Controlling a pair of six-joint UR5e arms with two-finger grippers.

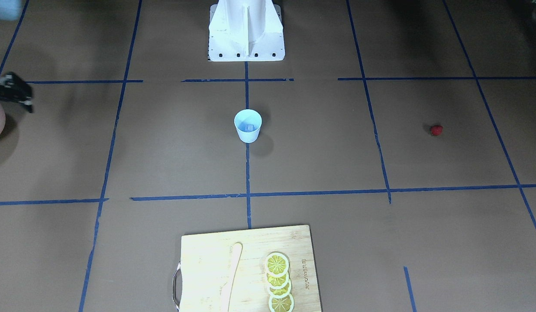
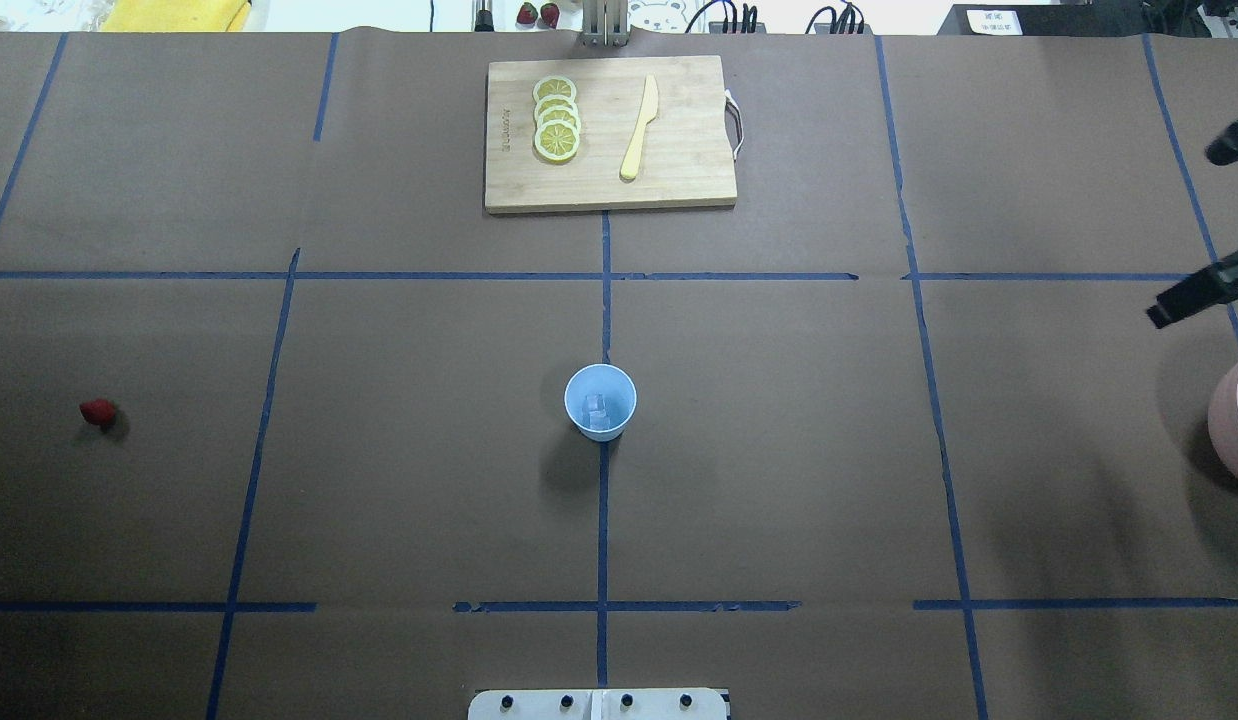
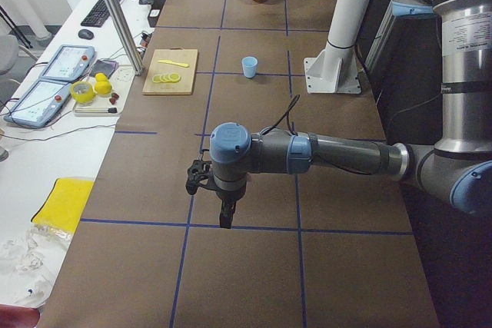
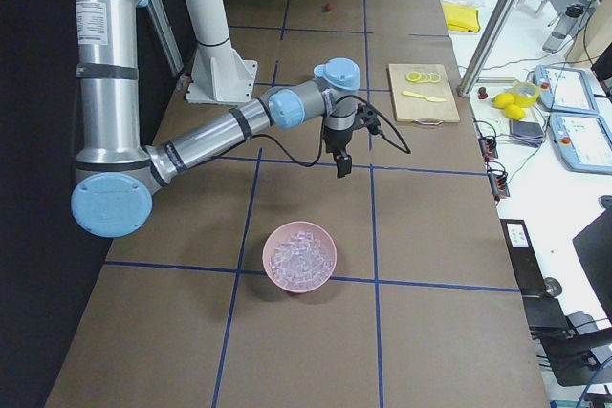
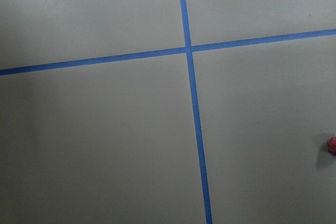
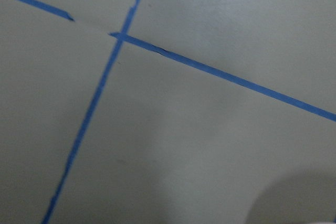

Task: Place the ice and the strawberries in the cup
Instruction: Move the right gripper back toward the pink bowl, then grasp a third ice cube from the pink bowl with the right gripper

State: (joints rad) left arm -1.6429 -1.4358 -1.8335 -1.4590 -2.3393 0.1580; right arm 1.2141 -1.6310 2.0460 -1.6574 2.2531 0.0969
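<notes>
The light-blue cup [image 1: 247,125] stands upright at the table's centre, also in the overhead view [image 2: 600,400]. One clear ice cube [image 2: 596,407] lies inside it. The strawberry [image 2: 98,412] lies on the brown paper far on my left side, also in the front view [image 1: 436,130] and at the left wrist view's right edge [image 5: 332,145]. My left gripper [image 3: 224,220] shows only in the left side view, pointing down above the table; I cannot tell its state. My right gripper [image 2: 1161,314] hangs at the right edge near the pink bowl, with nothing visible in it; whether it is open or shut is unclear.
A pink bowl [image 4: 299,257] of ice cubes sits at the far right. A wooden cutting board [image 2: 679,170] with lemon slices [image 2: 557,118] and a pale knife [image 2: 639,128] lies at the far middle. The white robot base [image 1: 246,30] stands at the near edge.
</notes>
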